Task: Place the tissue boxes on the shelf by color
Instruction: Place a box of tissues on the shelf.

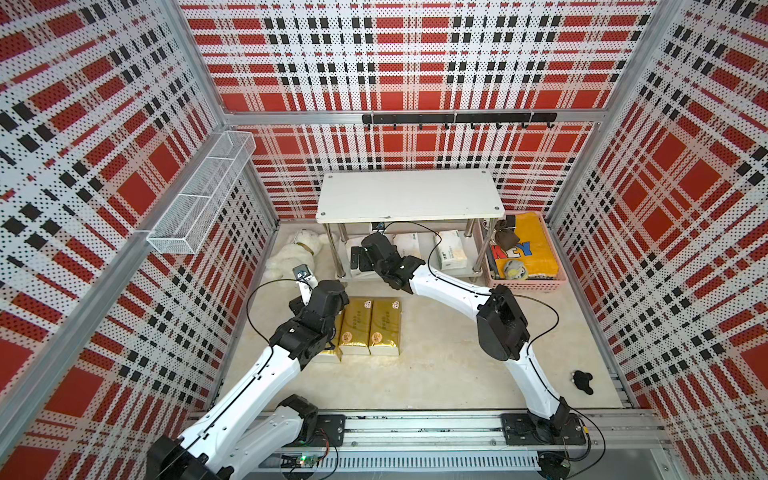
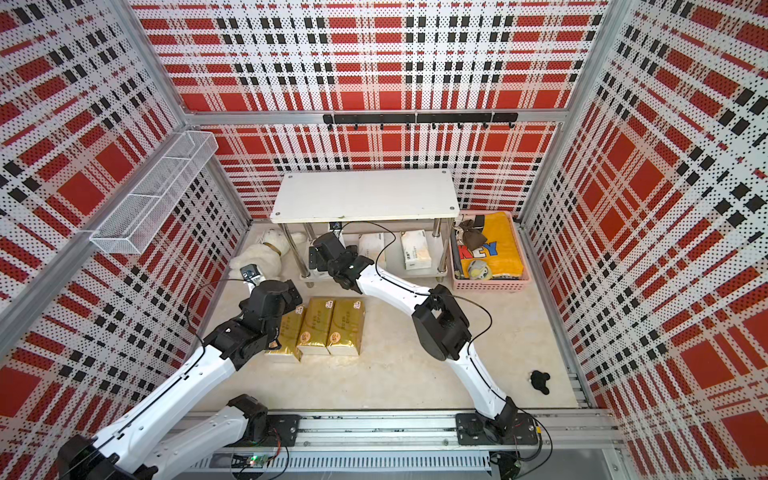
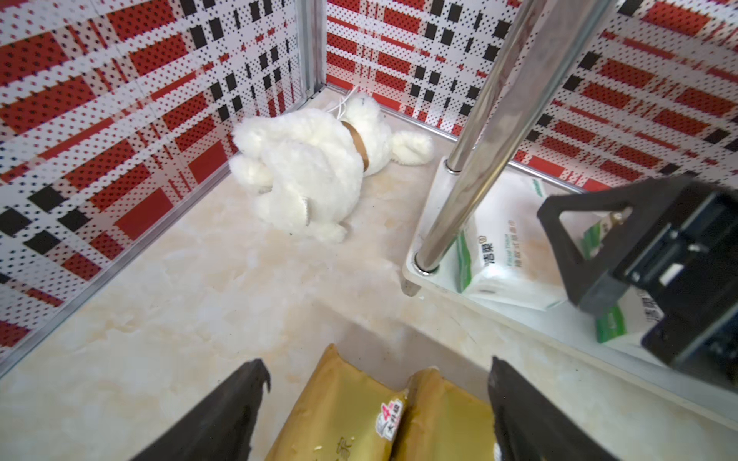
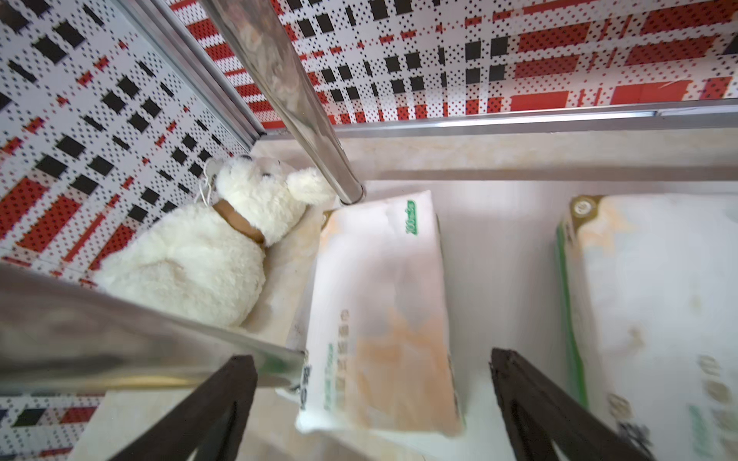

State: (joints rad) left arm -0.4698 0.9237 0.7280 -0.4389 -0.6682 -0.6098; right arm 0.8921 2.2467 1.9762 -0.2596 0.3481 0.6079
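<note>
Three gold tissue boxes lie side by side on the floor in front of the shelf (image 1: 409, 195): one (image 1: 385, 326), one (image 1: 355, 326), and a third (image 1: 332, 353) mostly under my left arm. My left gripper (image 3: 379, 383) hangs open over the far ends of two gold packs (image 3: 339, 411), its fingers (image 3: 223, 415) on either side of the pair. White tissue boxes (image 1: 451, 249) lie on the shelf's lower board (image 4: 499, 259). My right gripper (image 4: 369, 357) reaches under the top board and stands open around a white pack (image 4: 379, 299), with another pack (image 4: 659, 299) beside it.
A white plush toy (image 1: 293, 253) lies on the floor left of the shelf legs (image 3: 471, 167). A pink crate (image 1: 528, 286) holding cloth items stands right of the shelf. A wire mesh basket (image 1: 199, 195) hangs on the left wall. A small black object (image 1: 582, 381) lies near the right front.
</note>
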